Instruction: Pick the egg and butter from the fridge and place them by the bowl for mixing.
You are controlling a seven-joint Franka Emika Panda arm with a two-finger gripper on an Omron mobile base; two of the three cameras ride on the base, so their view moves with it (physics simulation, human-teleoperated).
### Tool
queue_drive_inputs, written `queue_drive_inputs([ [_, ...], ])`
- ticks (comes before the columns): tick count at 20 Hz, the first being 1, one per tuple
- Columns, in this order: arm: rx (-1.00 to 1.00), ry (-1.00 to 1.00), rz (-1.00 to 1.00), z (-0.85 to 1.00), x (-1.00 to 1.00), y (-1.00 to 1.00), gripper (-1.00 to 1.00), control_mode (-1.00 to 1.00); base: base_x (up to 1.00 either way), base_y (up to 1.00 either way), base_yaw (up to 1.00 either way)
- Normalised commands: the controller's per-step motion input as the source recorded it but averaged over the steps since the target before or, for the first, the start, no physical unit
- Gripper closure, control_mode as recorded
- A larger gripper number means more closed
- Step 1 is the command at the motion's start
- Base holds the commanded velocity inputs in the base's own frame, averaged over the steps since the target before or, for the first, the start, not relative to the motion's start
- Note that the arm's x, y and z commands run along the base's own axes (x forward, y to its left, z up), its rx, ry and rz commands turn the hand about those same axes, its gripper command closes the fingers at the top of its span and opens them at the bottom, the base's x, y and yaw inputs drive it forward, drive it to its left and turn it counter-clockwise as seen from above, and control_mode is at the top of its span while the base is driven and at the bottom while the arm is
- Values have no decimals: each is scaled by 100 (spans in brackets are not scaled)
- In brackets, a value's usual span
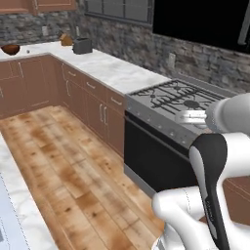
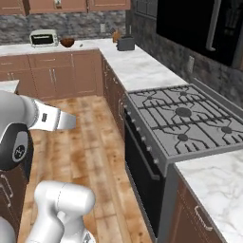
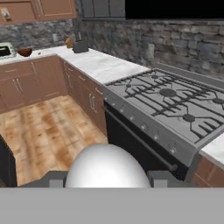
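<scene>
Across the kitchen, the bowl (image 3: 25,52) waits on the far counter (image 3: 98,63); our gripper (image 3: 107,183) apparently pinches the egg (image 3: 107,168) — light, slick, fragile, best held gently across its middle.

Base views flank the arm, facing down the kitchen, hand view close, all sharing stove (image 1: 178,105) and bowl (image 2: 67,42).

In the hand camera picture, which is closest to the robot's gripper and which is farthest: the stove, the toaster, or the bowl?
The gripper holds the egg between its fingers.
1. Stove: nearest, just ahead to the right.
2. Toaster: far back on the counter, at the corner.
3. Bowl: farthest, on the back counter at the left.
</scene>
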Motion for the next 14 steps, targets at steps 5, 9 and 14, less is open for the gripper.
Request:
queue_drive_inputs([
  [5,0,0,0,0,0,0,100,100,62,-9,12],
  [9,0,0,0,0,0,0,100,100,76,-1,9],
  [14,0,0,0,0,0,0,100,100,75,0,14],
])
